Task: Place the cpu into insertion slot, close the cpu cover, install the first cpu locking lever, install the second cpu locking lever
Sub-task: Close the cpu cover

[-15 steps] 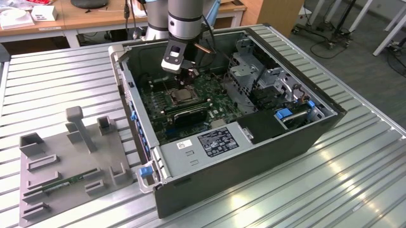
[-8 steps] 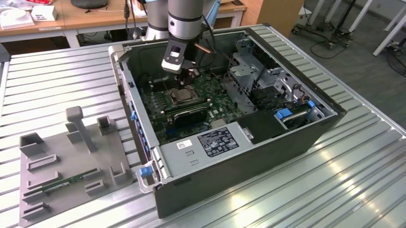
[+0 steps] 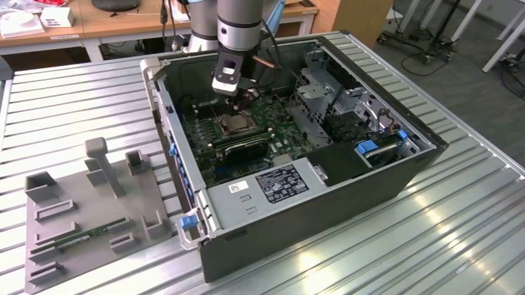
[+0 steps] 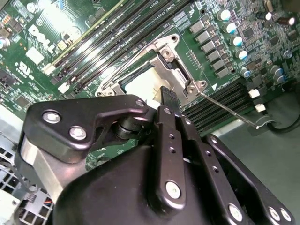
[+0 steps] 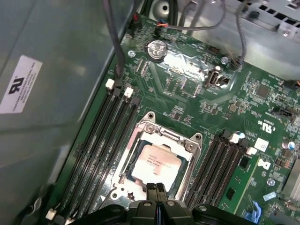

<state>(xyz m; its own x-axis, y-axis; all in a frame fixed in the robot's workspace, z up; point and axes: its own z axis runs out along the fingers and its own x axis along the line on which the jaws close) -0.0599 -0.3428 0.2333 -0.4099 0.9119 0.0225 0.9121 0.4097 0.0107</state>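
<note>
Claw (image 5: 156, 188) closed, empty, fingertips meeting just over the cpu cover (image 5: 165, 135). You will find the cpu (image 5: 154, 164) seated in the insertion slot (image 5: 125, 172), mid-motherboard (image 5: 262, 93). Judged light, rigid, fragile: hold it by its edges only.

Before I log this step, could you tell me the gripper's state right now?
Gripper: shut, holding nothing, close above the cpu.

Bright overhead light, white glare on motherboard (image 4: 70, 28) and ribbed table (image 3: 353, 252), dim case (image 3: 345, 203) interior.
</note>
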